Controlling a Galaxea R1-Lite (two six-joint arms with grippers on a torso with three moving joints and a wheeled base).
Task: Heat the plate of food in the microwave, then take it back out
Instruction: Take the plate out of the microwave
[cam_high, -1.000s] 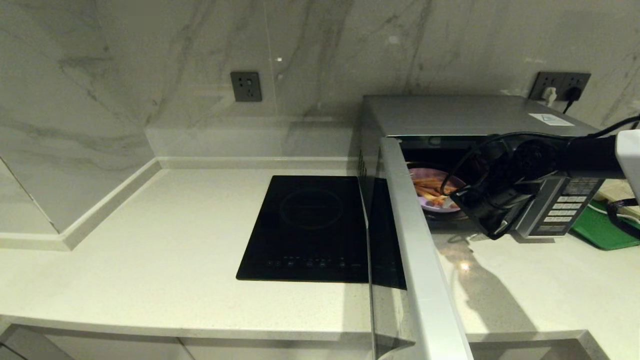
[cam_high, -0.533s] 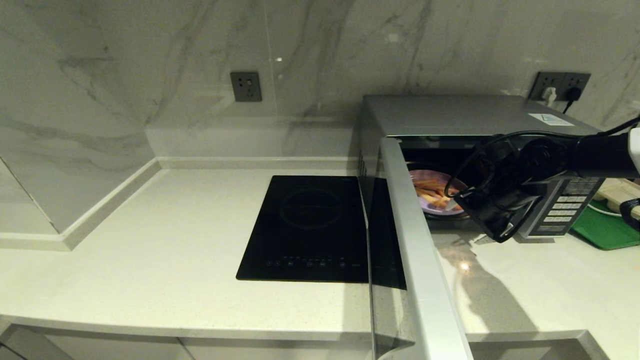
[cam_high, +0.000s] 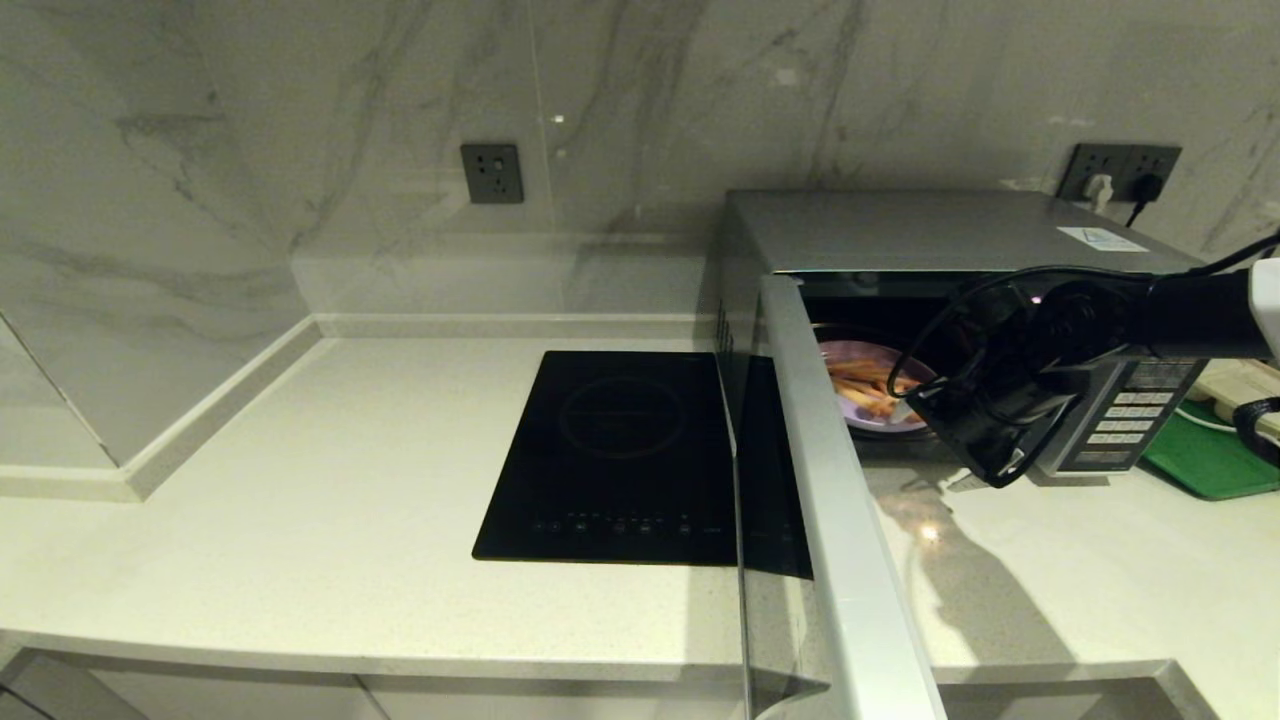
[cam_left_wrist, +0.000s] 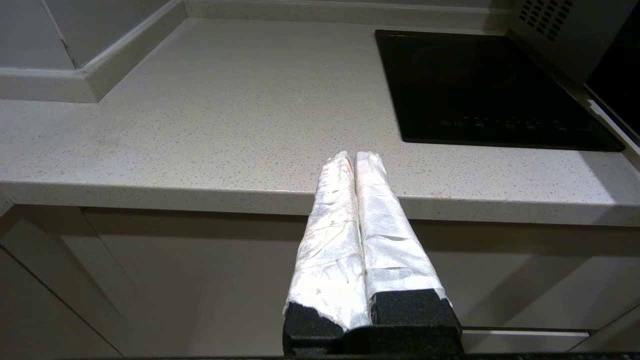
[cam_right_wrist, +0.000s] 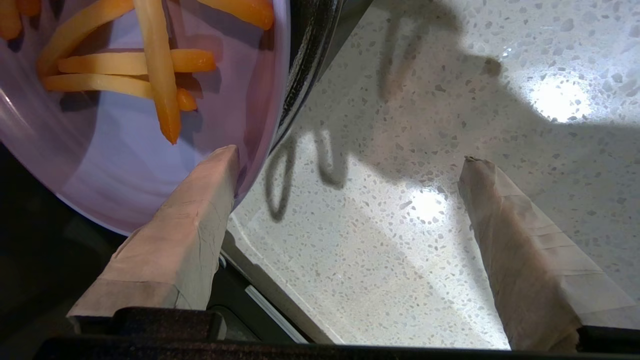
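Observation:
The silver-grey microwave (cam_high: 920, 230) stands at the back right of the counter with its door (cam_high: 840, 520) swung wide open toward me. Inside, on the turntable, sits the lilac plate of food (cam_high: 860, 385) with orange-yellow fries (cam_right_wrist: 150, 75). My right gripper (cam_high: 925, 415) is at the oven's mouth and open. In the right wrist view its jaws (cam_right_wrist: 350, 155) stand wide apart, one finger over the plate's (cam_right_wrist: 125, 160) near rim, the other over bare counter. My left gripper (cam_left_wrist: 355, 155) is shut and parked above the counter's front edge.
A flat black induction hob (cam_high: 620, 450) lies left of the microwave, partly behind the open door. A green tray (cam_high: 1210, 460) sits at the far right, beside the button panel (cam_high: 1130, 415). Black cables loop round my right wrist. The marble wall holds sockets (cam_high: 492, 172).
My right wrist has barely moved in front of the microwave opening. The plate has not moved, and the jaws stay wide.

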